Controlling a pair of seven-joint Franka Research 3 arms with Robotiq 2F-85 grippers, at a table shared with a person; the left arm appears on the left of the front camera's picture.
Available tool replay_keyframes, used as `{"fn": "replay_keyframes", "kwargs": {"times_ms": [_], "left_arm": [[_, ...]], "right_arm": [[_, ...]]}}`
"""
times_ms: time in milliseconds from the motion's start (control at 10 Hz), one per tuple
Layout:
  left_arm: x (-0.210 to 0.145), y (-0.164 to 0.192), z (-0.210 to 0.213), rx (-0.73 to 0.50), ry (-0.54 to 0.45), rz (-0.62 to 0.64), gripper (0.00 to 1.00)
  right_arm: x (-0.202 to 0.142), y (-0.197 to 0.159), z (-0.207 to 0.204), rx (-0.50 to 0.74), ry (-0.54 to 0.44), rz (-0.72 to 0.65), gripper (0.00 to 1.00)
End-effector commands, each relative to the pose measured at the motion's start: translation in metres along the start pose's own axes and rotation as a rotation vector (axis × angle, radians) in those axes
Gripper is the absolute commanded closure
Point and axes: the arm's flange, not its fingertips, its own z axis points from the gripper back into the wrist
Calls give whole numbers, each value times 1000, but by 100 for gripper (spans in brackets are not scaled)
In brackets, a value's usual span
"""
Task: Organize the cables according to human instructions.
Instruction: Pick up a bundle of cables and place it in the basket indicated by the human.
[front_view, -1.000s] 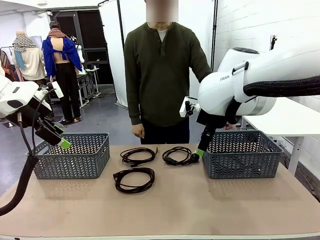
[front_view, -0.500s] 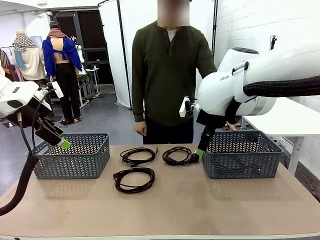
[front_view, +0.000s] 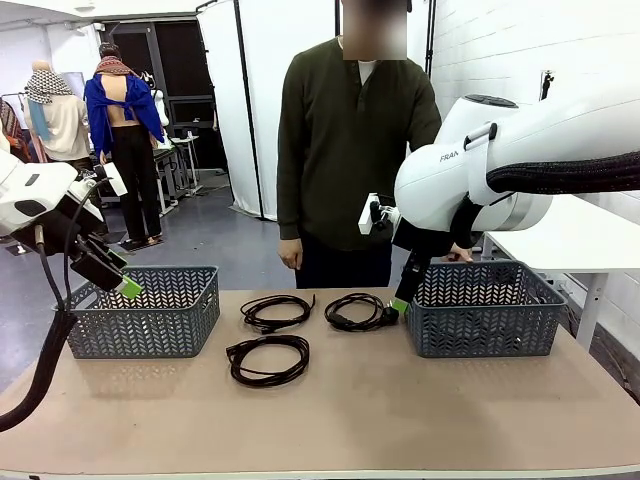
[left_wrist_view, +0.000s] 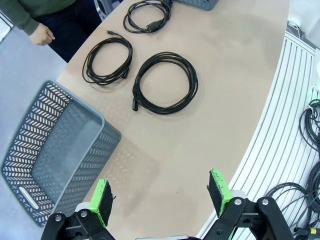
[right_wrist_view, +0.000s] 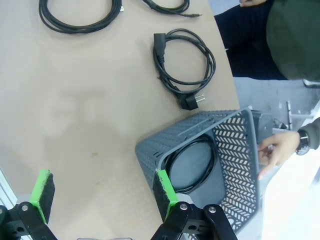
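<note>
person (front_view: 345, 150) — farther right than before

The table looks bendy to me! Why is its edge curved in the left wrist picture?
Left wrist view: the wide-angle lens bows the edge of the table, nothing is really bent; front view: the same table looks straight-edged, evenly lit and sharp.

Bright even light, soft shadows, wide-angle distortion.
</note>
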Motion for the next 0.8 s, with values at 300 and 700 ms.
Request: {"fn": "replay_keyframes", "kwargs": {"times_ms": [300, 700], "left_arm": [[-2, 1, -2, -2, -25, -5, 0], [-2, 1, -2, -2, -25, -5, 0]], "right_arm": [[1, 0, 1, -3, 3, 1, 0], [20, -10, -10, 25, 3, 111, 0]]}}
